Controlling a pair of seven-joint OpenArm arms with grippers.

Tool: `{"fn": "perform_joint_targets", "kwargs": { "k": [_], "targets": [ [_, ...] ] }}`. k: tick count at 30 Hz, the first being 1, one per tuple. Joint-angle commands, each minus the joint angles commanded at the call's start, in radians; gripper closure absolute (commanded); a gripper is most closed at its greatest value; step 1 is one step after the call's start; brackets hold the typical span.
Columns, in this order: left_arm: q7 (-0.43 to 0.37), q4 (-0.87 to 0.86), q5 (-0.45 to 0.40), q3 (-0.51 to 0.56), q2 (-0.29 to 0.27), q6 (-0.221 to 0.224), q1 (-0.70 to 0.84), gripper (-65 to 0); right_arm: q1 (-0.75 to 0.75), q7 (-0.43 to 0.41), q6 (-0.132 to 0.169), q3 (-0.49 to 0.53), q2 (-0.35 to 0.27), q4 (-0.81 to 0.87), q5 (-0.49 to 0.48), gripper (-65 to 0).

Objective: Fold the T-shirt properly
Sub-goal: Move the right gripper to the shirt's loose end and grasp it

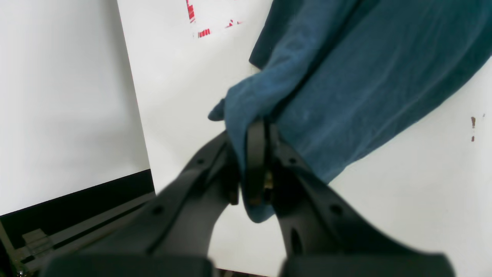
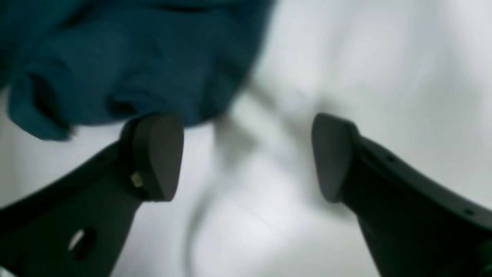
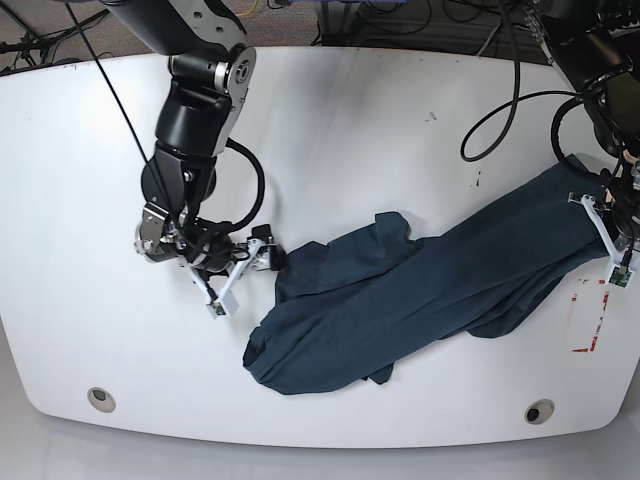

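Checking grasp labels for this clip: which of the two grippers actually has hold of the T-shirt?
The left gripper: it is shut on a bunched edge of the T-shirt. The right gripper is open and holds nothing, beside the cloth.

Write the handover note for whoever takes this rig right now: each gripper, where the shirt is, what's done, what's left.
Left gripper: shut on an edge of the T-shirt, lifting that end off the table.
Right gripper: open, holding nothing, just beside the shirt's other end.
Shirt: stretched diagonally across the table, bunched and wrinkled.
Done: one end gripped. No fold visible.
Left: grip the far end, spread it flat, then fold.
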State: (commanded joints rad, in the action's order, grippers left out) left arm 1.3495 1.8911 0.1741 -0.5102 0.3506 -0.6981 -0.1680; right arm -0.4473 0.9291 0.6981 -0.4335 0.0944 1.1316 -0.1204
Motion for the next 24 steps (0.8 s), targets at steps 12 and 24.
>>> {"fn": "perform_joint_targets", "kwargs": {
  "k": [12,24],
  "targets": [
    [0.000,0.000,0.002,0.000,0.000,0.000,0.020,0.0,-0.011,-0.160,0.000,0.005,0.040,-0.157,0.000,-49.6],
    [0.000,-0.003,0.002,0.000,0.000,0.000,0.021,0.0,-0.028,-0.245,0.000,0.005,0.037,-0.253,0.003,-28.9]
  ]
}}
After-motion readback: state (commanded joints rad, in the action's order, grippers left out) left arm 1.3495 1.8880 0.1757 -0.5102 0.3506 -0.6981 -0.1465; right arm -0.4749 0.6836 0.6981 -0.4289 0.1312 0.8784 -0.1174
